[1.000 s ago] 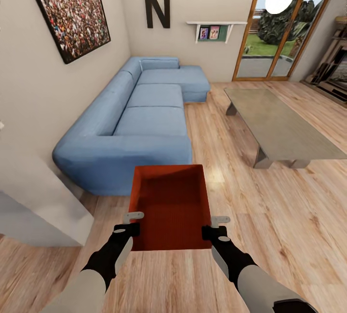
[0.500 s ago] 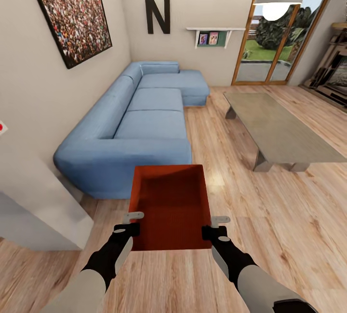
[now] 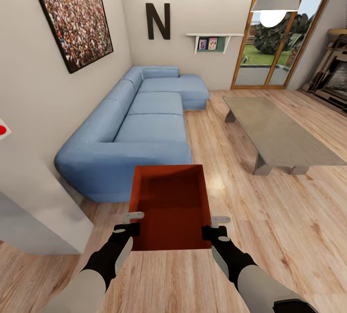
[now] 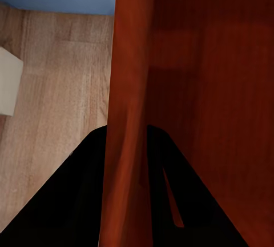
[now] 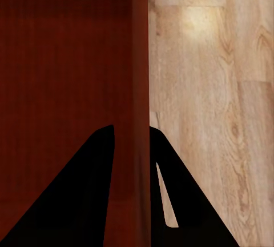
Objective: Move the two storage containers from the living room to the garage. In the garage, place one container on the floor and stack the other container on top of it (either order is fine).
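1. An orange-red container (image 3: 169,207) is held at lower centre of the head view, above the wood-plank floor (image 3: 270,216), with a blue sofa (image 3: 140,125) just beyond it.
2. The left claw (image 3: 129,224) is closed on the container's left wall. In the left wrist view the two dark fingers (image 4: 85,201) are seen on either side of that thin wall (image 4: 128,115).
3. The right claw (image 3: 216,225) is closed on the right wall. In the right wrist view its fingers (image 5: 85,201) likewise straddle the wall (image 5: 140,87).
4. Since a second ago the whole room has slid downward in the head view: the sofa, the grey table (image 3: 274,132) and the wall picture (image 3: 72,14) now sit lower, and a red mark (image 3: 2,129) has come in at the left edge. The container and both claws have kept their place in the frame.
5. This is judged to be the camera moving while carrying is under way; the garage has not been reached, and a second container is not in sight here.
6. A large black letter "N" (image 3: 158,21) is read on the far wall. No brand names or labels are legible.
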